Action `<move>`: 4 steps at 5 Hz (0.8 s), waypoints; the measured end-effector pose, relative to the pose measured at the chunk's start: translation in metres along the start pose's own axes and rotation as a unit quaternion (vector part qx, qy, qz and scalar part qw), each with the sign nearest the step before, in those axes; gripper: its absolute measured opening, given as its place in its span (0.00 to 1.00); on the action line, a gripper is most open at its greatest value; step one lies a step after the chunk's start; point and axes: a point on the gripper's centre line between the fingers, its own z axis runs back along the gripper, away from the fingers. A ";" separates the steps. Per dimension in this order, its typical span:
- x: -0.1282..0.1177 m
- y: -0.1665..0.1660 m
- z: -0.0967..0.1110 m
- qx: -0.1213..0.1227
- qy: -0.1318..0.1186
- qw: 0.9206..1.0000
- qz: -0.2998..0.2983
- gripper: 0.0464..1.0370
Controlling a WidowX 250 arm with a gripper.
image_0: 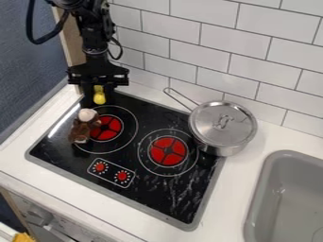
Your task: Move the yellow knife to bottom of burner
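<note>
Our gripper (99,96) hangs at eleven o'clock in the camera view, its fingers clamped on the yellow knife (99,98). We see the knife at twelve o'clock from the left burner (106,127). At that burner's nine o'clock we have a brown toy (80,129) with a whitish top, overlapping the ring. We find a lidded pot (222,125) at two o'clock from the right burner (168,151), and a grey sink (287,198) at the view's four o'clock.
</note>
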 end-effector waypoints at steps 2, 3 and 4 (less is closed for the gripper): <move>-0.015 0.006 0.004 -0.018 0.028 0.999 -0.007 0.39; -0.022 0.005 0.024 -0.035 0.037 0.999 -0.003 0.39; -0.035 0.012 0.050 -0.063 0.032 0.997 0.012 0.39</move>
